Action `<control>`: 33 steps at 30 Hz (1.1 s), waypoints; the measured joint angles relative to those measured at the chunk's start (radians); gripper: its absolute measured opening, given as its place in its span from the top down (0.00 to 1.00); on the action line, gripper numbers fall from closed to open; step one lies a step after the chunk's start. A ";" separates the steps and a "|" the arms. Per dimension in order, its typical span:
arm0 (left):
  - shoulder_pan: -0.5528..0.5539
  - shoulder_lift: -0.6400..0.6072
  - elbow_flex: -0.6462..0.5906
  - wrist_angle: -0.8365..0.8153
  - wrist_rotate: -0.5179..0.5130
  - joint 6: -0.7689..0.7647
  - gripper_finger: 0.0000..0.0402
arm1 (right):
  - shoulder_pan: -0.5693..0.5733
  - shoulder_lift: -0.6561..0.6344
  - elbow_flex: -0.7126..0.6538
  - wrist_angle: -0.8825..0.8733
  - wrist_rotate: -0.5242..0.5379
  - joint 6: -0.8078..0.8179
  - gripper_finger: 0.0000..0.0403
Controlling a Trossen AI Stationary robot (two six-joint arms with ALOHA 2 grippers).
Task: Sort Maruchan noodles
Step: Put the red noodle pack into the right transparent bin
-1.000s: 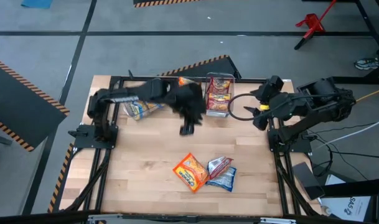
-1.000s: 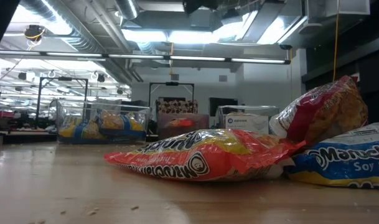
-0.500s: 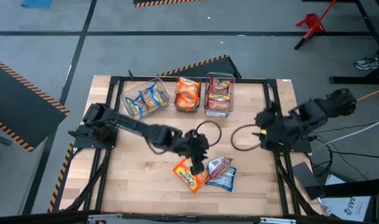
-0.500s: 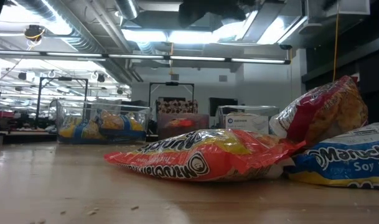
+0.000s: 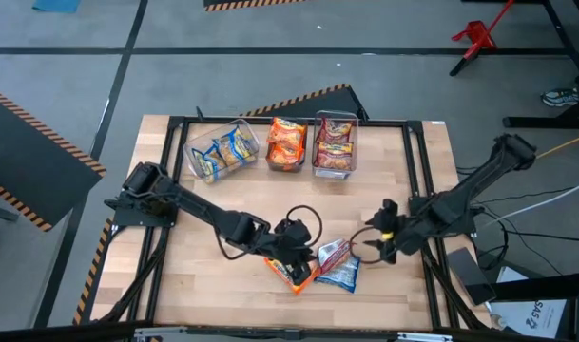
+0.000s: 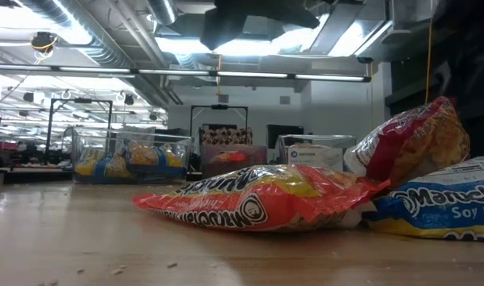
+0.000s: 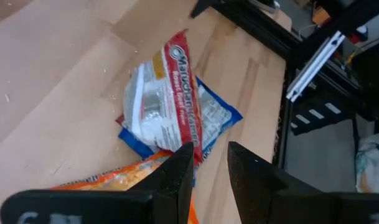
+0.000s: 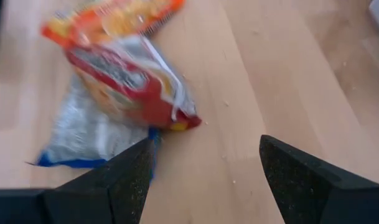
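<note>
Three Maruchan noodles packets lie in a heap near the table's front middle. The orange packet (image 5: pixel 291 277) (image 6: pixel 257 199) lies flat. The red-and-silver packet (image 5: pixel 332 253) (image 7: pixel 161 99) rests tilted on the blue packet (image 5: pixel 344 276) (image 8: pixel 89 134). My left gripper (image 5: pixel 300 264) (image 7: pixel 211 168) hangs high over the orange packet's right end, open by a narrow gap with nothing between its fingers. My right gripper (image 5: pixel 376 245) (image 8: pixel 205 186) is wide open, slanting down, a little to the right of the red and blue packets.
Three clear bins stand in a row at the far edge: one with blue-and-yellow packets (image 5: pixel 222 150), one with orange packets (image 5: pixel 286 142), one with red packets (image 5: pixel 335 144). Black frame rails (image 5: pixel 417 180) run along the table's sides. Bare wood lies left of the heap.
My left gripper has come from the bins toward the near edge and down, still well above the orange packet, rolling as it went. My right gripper has sunk and moved toward the near edge and left, toward the red and blue packets. The packets have stayed where they were.
</note>
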 joint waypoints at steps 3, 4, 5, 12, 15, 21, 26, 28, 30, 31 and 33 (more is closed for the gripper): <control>-0.006 0.000 0.000 0.005 0.000 -0.002 0.77 | 0.000 0.059 -0.036 0.057 0.009 -0.003 0.31; -0.006 0.000 0.000 0.007 0.000 -0.003 0.77 | 0.000 0.080 -0.039 0.064 0.007 -0.008 0.31; -0.007 0.000 0.000 0.012 -0.002 -0.003 0.77 | 0.000 0.105 -0.039 0.075 0.005 -0.019 0.31; -0.007 0.000 0.000 0.023 -0.063 -0.002 0.77 | -0.022 0.267 -0.035 0.308 -0.022 -0.193 0.31; -0.007 0.000 0.000 0.020 -0.069 -0.001 0.77 | -0.081 0.328 -0.017 0.375 -0.028 -0.272 0.31; -0.006 0.000 0.000 0.009 -0.071 0.023 0.77 | -0.267 0.396 0.040 0.503 -0.035 -0.435 0.31; -0.006 0.000 0.000 -0.013 -0.099 0.025 0.77 | -0.461 0.395 0.092 0.542 -0.063 -0.477 0.31; -0.006 0.000 0.000 -0.032 -0.133 0.023 0.77 | -0.534 0.395 0.118 0.532 -0.092 -0.479 0.31; -0.006 0.000 0.000 -0.037 -0.174 0.015 0.77 | -0.592 0.395 0.148 0.517 -0.162 -0.485 0.31; -0.005 0.000 0.000 -0.041 -0.195 0.014 0.77 | -0.612 0.394 0.167 0.497 -0.206 -0.493 0.31; 0.000 0.000 0.000 -0.061 -0.239 0.012 0.77 | -0.638 0.385 0.203 0.426 -0.292 -0.509 0.31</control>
